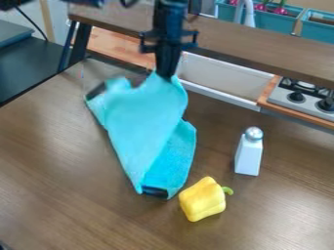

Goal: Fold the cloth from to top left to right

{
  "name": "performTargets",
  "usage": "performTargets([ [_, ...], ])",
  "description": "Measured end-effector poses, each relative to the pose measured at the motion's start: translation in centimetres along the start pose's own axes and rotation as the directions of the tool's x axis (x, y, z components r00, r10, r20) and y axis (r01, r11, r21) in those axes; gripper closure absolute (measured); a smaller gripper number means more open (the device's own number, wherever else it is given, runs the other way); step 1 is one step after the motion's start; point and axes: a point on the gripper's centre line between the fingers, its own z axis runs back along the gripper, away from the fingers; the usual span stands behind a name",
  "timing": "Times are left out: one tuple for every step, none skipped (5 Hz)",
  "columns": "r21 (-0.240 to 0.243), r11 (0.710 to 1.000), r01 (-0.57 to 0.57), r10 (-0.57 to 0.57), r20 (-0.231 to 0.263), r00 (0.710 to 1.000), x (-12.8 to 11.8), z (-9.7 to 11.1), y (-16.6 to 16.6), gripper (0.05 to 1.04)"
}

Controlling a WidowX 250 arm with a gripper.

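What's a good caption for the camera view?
Gripper at the top of a turquoise cloth, yellow pepper and white shaker nearby.

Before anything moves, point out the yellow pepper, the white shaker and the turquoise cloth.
yellow pepper (201,199), camera view, middle of its body
white shaker (248,155), camera view, white body below the cap
turquoise cloth (142,120), camera view, its upper layer

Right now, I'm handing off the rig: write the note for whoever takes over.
End effector: shut on the cloth's top edge.
Cloth: partly raised at the grip, rest on the table; one layer overlaps another along its right side.
Nearby: pepper by the cloth's bottom end, shaker to its right.
Done: cloth gripped.
Left: the fold isn't laid flat. Probably finish it rightward, lower, release; mind the pepper.
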Motion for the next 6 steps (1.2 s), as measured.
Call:
performTargets([
  [0.019,1.000,0.007,-0.007,0.024,1.000,-0.2,-1.2,-1.4,1.034],
  [0.036,0.999,0.001,-0.002,0.047,0.999,-0.2,-2.5,-2.7,1.016],
  [0.047,0.999,-0.007,0.004,0.061,0.998,-0.6,-3.1,-3.7,0.874],
  [0.050,0.999,-0.015,0.012,0.071,0.997,-0.7,-3.5,-4.4,0.597],
  [0.033,0.999,-0.007,0.005,0.076,0.997,-1.3,-3.0,-5.3,0.316],
  [0.015,1.000,0.019,-0.020,0.061,0.998,-2.3,-2.2,-5.9,0.092],
])
